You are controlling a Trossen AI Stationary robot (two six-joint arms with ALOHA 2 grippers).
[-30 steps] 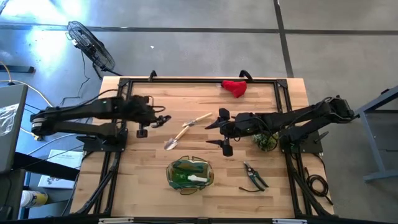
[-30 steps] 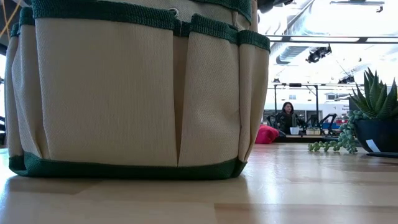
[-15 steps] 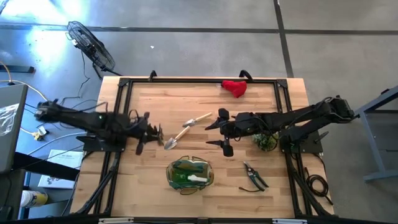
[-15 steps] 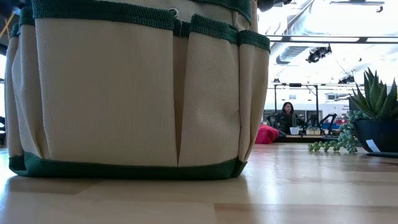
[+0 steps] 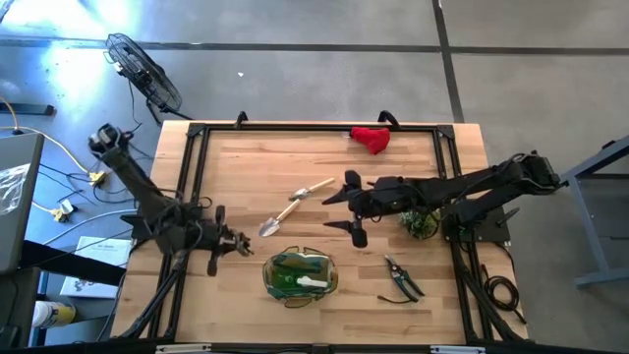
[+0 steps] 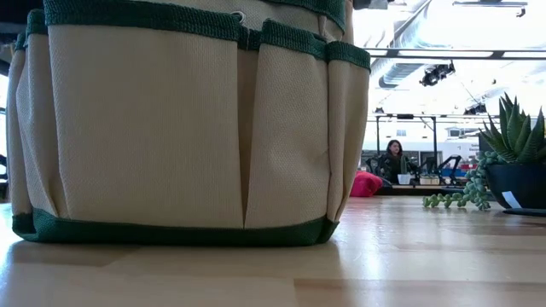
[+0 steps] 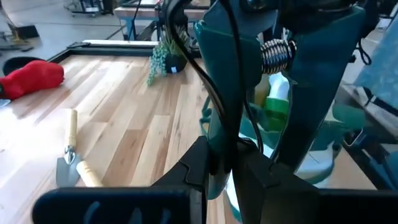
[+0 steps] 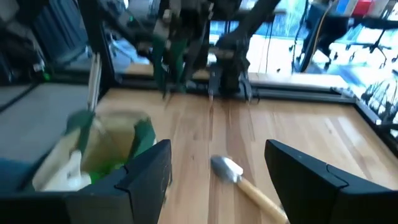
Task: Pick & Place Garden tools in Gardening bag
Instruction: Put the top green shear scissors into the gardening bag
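Observation:
My left gripper (image 5: 234, 245) hovers just left of the gardening bag (image 5: 300, 275) and is shut on teal-handled pruning shears (image 7: 249, 74) with a coil spring. The bag stands near the table's front edge and fills the low view (image 6: 179, 128); a green-and-white item (image 7: 277, 99) lies in it. Two wooden-handled trowels (image 5: 314, 188) (image 5: 278, 217) lie at mid-table. Black shears (image 5: 403, 278) lie at the front right, and a red bundle (image 5: 371, 139) at the far edge. My right gripper (image 5: 339, 208) hangs open over the table's middle, holding nothing. My left gripper pinches the teal shears between its two fingers (image 7: 202, 171), on the lower stretch of one teal handle (image 7: 225, 143). The shears stand up out of the fingers, spring end away from them, and appear lifted clear of the table.
A small potted plant (image 5: 421, 224) stands under my right arm, and shows at the right of the low view (image 6: 512, 153). A black frame (image 5: 314, 126) runs around the tabletop. A person sits far back in the room (image 6: 394, 158).
My left gripper has swung from the table's middle left toward the near edge, down beside the bag's left side, turning as it went and keeping the teal shears in its hold. The arm has folded back over the left edge.

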